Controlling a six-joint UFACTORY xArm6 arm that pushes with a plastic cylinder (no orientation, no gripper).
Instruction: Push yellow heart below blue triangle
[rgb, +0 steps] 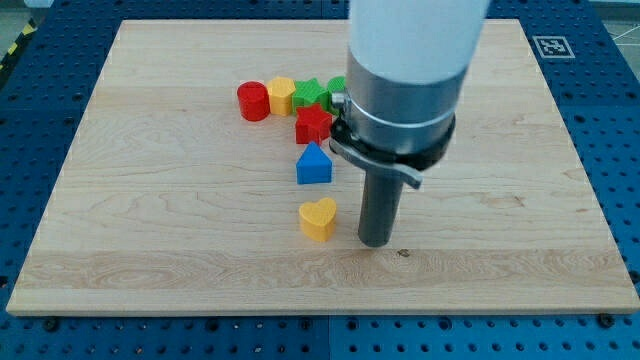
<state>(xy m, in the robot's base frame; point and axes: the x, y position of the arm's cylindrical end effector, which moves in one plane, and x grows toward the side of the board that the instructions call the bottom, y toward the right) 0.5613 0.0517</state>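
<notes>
In the camera view a pale wooden surface (150, 200) lies on a blue perforated bench (620, 120), with a black-and-white marker tag (553, 46) at the board's corner toward the view's top right. The arm (415, 60) comes down from the view's top as a wide white cylinder that ends in a dark collar, and below it a straight dark rod reaches the board. The tool has no jaws to open or close and holds nothing; it is only this rod, and its tip (375, 243) rests on the surface just to the view's right of the yellow heart (318, 219), close beside it with a thin gap showing between them. The yellow heart sits toward the view's bottom from the blue triangle (314, 165), near it but apart, and roughly in line with it. The blue triangle looks like a small house shape with a peaked top. Just above it, toward the view's top, stands a red star (313, 124), close to the blue triangle. Further up is a tight row: a red cylinder (253, 101) at the view's left, then a yellow block (281, 95), then a green star (308, 95), and a second green block (337, 90) partly hidden behind the arm's collar, its shape unclear.
</notes>
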